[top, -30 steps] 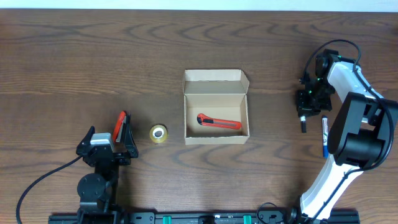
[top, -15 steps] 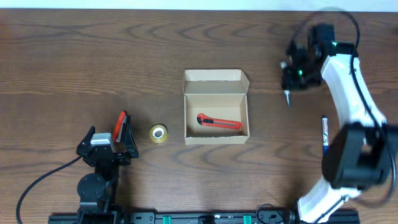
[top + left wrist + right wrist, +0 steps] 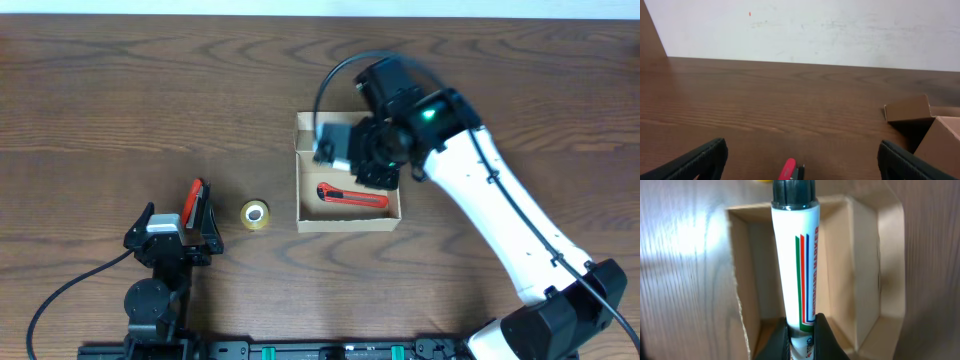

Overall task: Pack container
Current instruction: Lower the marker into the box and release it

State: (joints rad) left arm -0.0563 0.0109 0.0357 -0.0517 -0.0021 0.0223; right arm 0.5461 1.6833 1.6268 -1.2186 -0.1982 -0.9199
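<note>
Overhead, container (image 3: 345,224) lies lengthwise left-right, flap (image 3: 306,125) far.

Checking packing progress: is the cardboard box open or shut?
Open: the container shows its inside from above, with a red cutter lying on its floor.

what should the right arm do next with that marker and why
Probably lower it a little into the box and then open the fingers. The right gripper is shut on the marker, which hangs over the open container with its lid flap folded back. Only a red cutter lies inside, so there looks to be room beside it.
</note>
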